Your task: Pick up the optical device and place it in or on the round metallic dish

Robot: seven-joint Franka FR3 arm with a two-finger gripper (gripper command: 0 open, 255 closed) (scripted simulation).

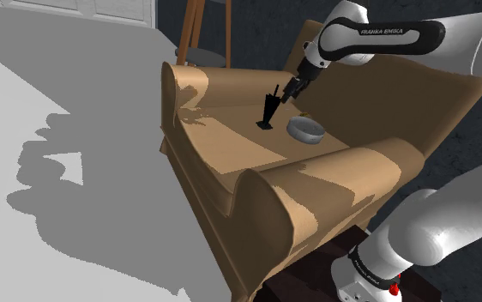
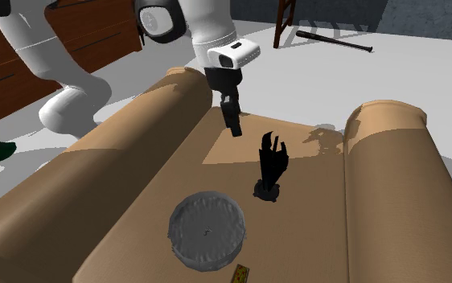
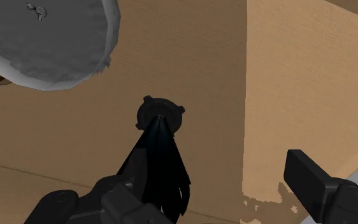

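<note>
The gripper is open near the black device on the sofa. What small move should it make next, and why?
Probably shift the gripper sideways until the black device stands midway between its jaws, before any closing. In the wrist view the device lies close to one finger, far from the other. In the second exterior view the open gripper hangs beside the device, not around it.
</note>
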